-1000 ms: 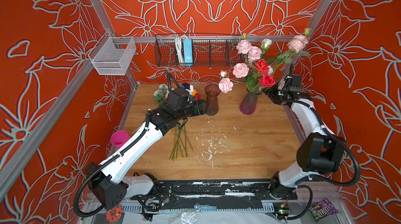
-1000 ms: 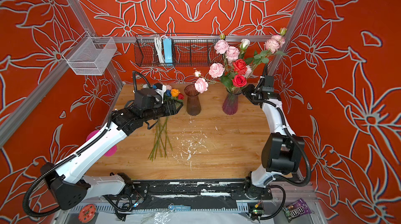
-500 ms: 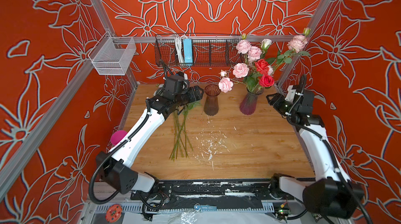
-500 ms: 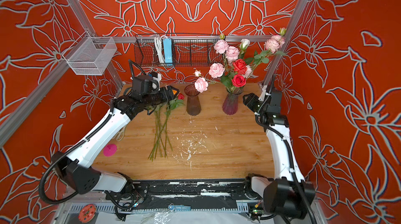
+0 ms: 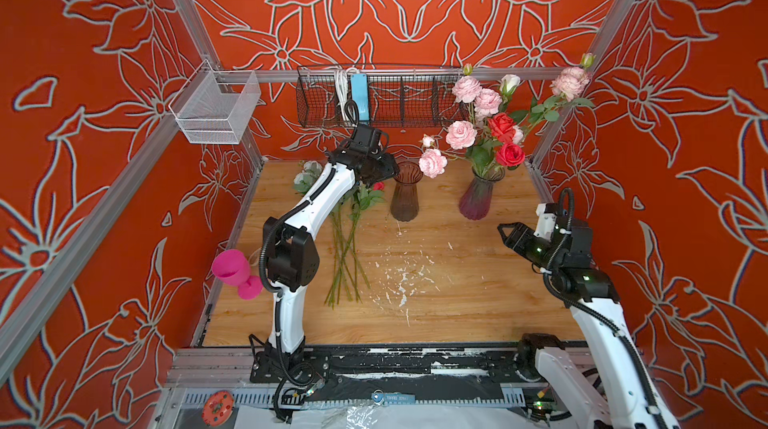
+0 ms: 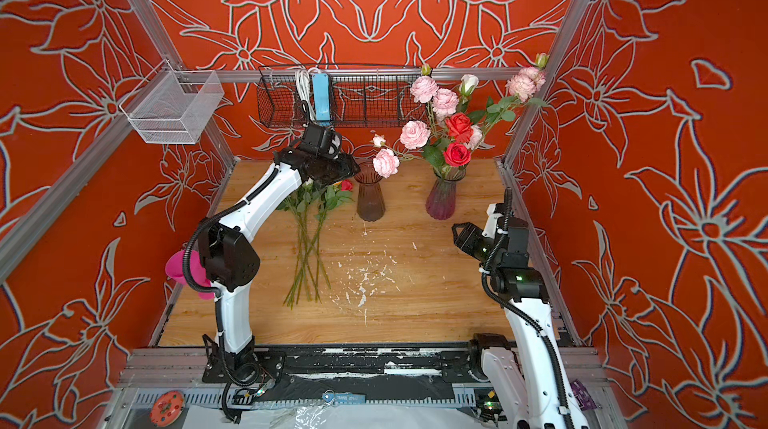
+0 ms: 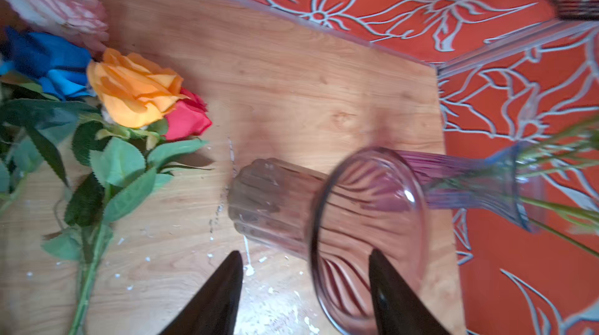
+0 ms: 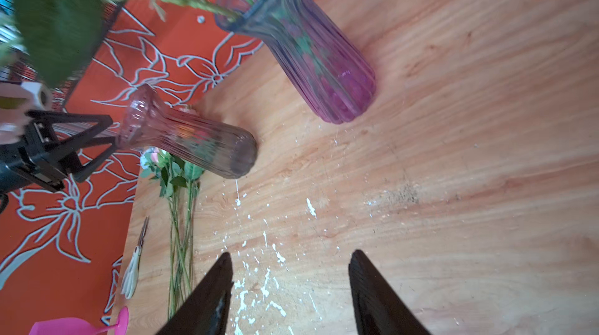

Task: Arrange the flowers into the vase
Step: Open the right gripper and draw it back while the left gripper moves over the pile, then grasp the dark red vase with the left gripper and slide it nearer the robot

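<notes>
Loose flowers (image 5: 345, 240) lie on the wooden table, stems toward the front. The left wrist view shows their orange rose (image 7: 136, 90), blue rose (image 7: 48, 61), red rose (image 7: 188, 116) and a pink bloom (image 7: 55, 2). My left gripper (image 5: 390, 173) is open at the mouth of the empty brown vase (image 5: 405, 194). One of its fingers (image 7: 227, 284) is outside the rim and the other is over the opening. A purple vase (image 5: 478, 198) holds pink, red and white flowers (image 5: 482, 128). My right gripper (image 5: 509, 231) hangs open and empty at the right, in front of the purple vase.
A pink goblet (image 5: 232, 269) lies by the left edge and scissors (image 8: 133, 265) lie near the stems. A white mesh basket (image 5: 216, 111) hangs on the left rail and a black wire basket (image 5: 374, 98) on the back rail. White flecks (image 5: 399, 277) dot the table's middle.
My left gripper rose off the loose flowers, swung to the brown vase's rim, and its jaws narrowed a little. My right arm pulled back from the purple vase toward the front right.
</notes>
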